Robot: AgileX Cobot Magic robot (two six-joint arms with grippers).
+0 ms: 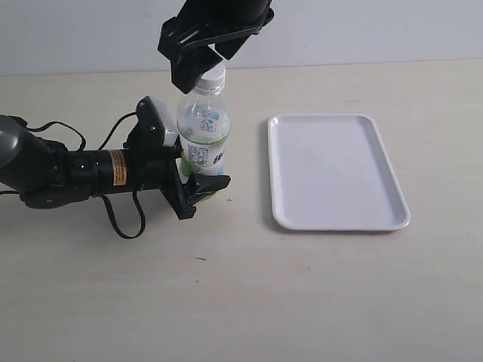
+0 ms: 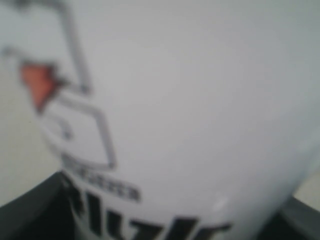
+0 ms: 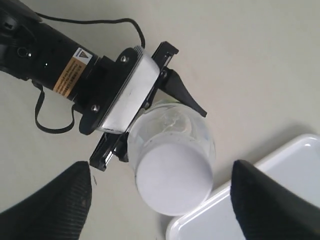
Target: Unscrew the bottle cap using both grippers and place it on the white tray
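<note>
Right gripper (image 1: 202, 66) hangs at the top of the exterior view, left of centre, jaws spread wide and holding nothing. In its wrist view the two black fingers (image 3: 55, 207) fill the lower corners with the bottle cap (image 3: 172, 176) between them. There's daylight on both sides, and the cap sits a touch nearer the right-hand finger in that frame.

Under the cap, the bottle (image 1: 202, 128) stands upright, cap on its neck. The left gripper (image 1: 198, 175) reaches in low from the left edge and is clamped on the bottle's lower body. Its own camera is just a blur of label, so I can't judge how firm that clamp is. The other views do show a finger on either side of the bottle.

The white tray (image 1: 339, 170) lies right of the bottle, near but apart.

So the step in hand looks like seating the upper jaws on the cap. To do it well:
- Centre the jaws over the cap first.
- Drop until the pads face the ribbed side, not the neck.
- Close squarely, then twist about the bottle's own axis while the lower clamp stops the bottle from spinning.

An off-centre bite would likely tip the bottle.
</note>
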